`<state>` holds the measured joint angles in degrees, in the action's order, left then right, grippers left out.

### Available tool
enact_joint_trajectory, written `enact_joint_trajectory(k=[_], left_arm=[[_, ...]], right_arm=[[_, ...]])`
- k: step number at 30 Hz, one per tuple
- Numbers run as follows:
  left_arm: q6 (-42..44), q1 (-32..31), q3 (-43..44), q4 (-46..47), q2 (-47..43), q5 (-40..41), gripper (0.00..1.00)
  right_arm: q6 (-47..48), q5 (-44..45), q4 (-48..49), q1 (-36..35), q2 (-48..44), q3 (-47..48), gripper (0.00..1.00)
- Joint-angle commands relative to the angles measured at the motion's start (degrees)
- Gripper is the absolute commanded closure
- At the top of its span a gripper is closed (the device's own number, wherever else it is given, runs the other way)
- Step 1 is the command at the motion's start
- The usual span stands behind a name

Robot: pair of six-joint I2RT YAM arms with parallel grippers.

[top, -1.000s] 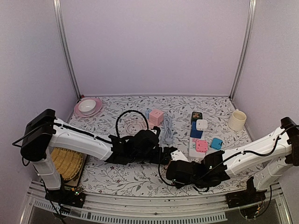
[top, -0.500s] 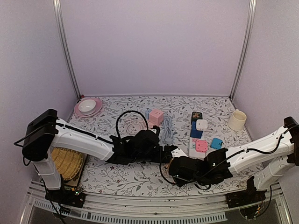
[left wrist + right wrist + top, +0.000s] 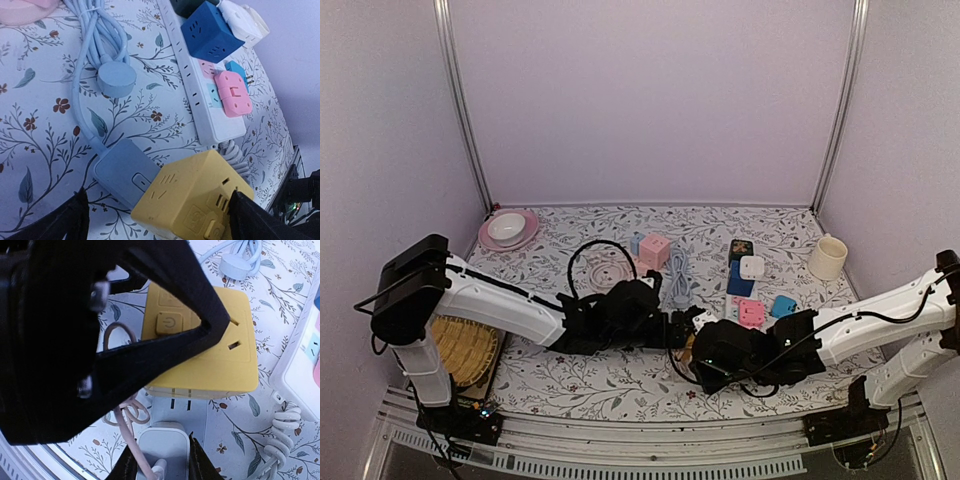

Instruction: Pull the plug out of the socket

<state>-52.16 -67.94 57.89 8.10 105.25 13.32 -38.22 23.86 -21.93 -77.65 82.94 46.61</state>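
A yellow socket cube (image 3: 192, 197) with a power button sits against a blue-grey socket block (image 3: 122, 170) on the floral cloth. My left gripper (image 3: 160, 220) straddles both, its right finger (image 3: 245, 215) touching the cube. In the right wrist view the cube (image 3: 220, 360) lies under the left gripper's black finger. My right gripper (image 3: 162, 465) is shut on a white plug (image 3: 162, 447) with a pink cord (image 3: 127, 430), just below the cube, over the blue-grey block (image 3: 180, 412). I cannot tell whether its prongs are still in. In the top view both grippers (image 3: 682, 335) (image 3: 708, 348) meet at the table's front centre.
A white power strip (image 3: 200, 95) carries a dark blue cube (image 3: 212, 32) and a pink plug (image 3: 232, 92). A bundled blue cable with a round plug (image 3: 116, 79) lies beside it. A cream cup (image 3: 828, 257), a pink plate (image 3: 507, 229), a pink cube (image 3: 654, 250) and a woven mat (image 3: 460, 347) surround the area.
My right arm has shifted a little right and away from the front edge, wrist drawing back. The left arm has hardly moved.
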Motion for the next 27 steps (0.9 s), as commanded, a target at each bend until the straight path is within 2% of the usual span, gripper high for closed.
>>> enact_joint_trajectory(k=[1, 10, 17, 22, 27], left_arm=[[1.6, 0.1, -3.0, -10.4, 4.2, -2.2, 0.03], [1.5, 0.1, -3.0, -11.2, 4.3, -2.5, 0.03], [1.4, 0.0, -3.0, -11.6, 4.4, -2.9, 0.03], [1.6, 0.1, -3.0, -12.1, 4.2, -2.4, 0.03], [1.4, 0.1, -3.2, -12.1, 4.8, -2.3, 0.03]], right_arm=[[3.4, 7.1, 5.5, -2.3, 1.1, 5.0, 0.91], [4.5, 8.4, 5.3, -3.5, -0.4, 4.2, 0.9], [2.9, -4.1, 11.5, 2.8, -7.8, -1.4, 0.9], [2.8, -4.0, 12.4, 3.1, -8.9, -2.7, 0.9], [5.1, -2.5, 11.9, 2.6, -5.5, -0.7, 0.91]])
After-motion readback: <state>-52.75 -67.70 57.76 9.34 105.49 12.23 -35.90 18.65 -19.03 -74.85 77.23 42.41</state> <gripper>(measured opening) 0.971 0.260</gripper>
